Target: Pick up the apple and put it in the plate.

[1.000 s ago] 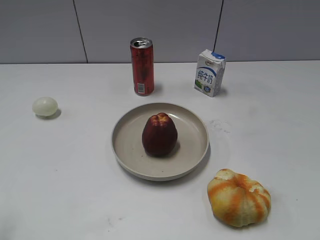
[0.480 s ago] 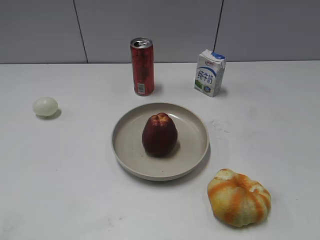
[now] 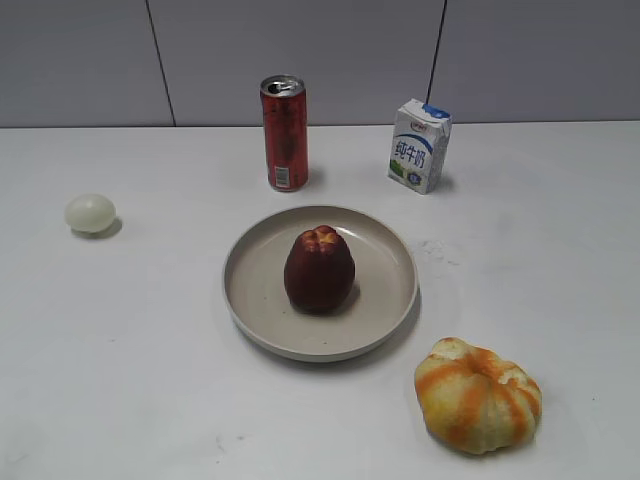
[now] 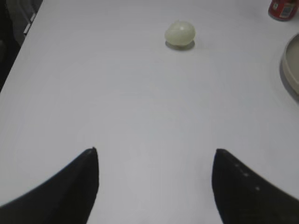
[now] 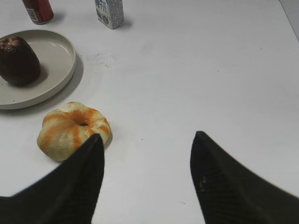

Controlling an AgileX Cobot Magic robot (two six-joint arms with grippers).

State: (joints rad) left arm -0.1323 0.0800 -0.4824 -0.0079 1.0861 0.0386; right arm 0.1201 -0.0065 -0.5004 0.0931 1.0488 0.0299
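Observation:
The dark maroon apple stands upright in the middle of the beige plate at the table's centre. Both also show in the right wrist view, the apple in the plate at the upper left. The plate's rim shows at the right edge of the left wrist view. My left gripper is open and empty over bare table. My right gripper is open and empty, its left finger next to the pumpkin-like fruit. Neither gripper shows in the exterior view.
An orange-and-yellow pumpkin-like fruit lies at the front right. A pale egg-like ball sits at the left. A red can and a milk carton stand behind the plate. A dark table edge runs at the left.

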